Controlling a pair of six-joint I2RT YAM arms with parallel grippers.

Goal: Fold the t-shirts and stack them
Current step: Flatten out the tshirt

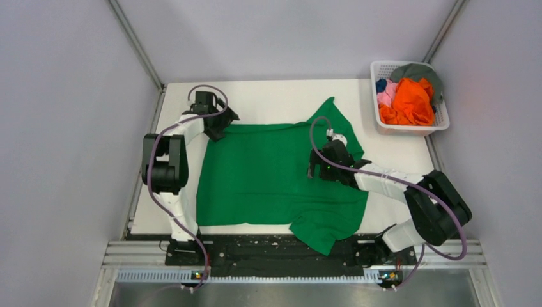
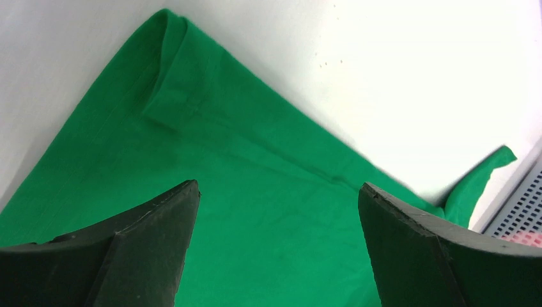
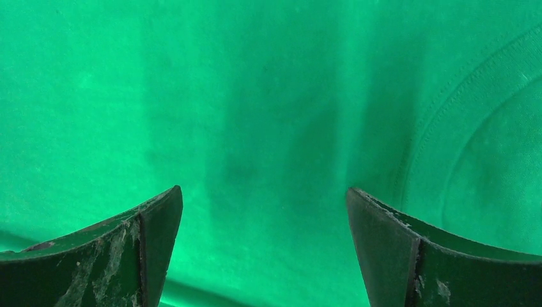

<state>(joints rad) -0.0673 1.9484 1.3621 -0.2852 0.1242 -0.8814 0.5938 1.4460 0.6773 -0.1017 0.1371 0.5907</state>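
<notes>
Near edge first: one sleeve (image 1: pixel 319 233) of the green t-shirt (image 1: pixel 262 173) spills over the table's (image 1: pixel 275 96) front edge. The shirt lies flat, long axis left to right, neck pointing right, hem left. The right gripper (image 3: pixel 263 190) hangs spread wide over the chest by the collar, gripping nothing. The left gripper (image 2: pixel 278 184), just as wide, hovers at the far hem corner. Far right, a basket (image 1: pixel 441 125) is heaped with orange (image 1: pixel 412 102), pink (image 1: pixel 387 94), blue and grey shirts.

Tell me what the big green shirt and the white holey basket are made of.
The bright green t-shirt looks like soft matte cloth: it wrinkles and shows stitched seams. The white lattice basket is probably stiff plastic: thin bars with holes.
</notes>
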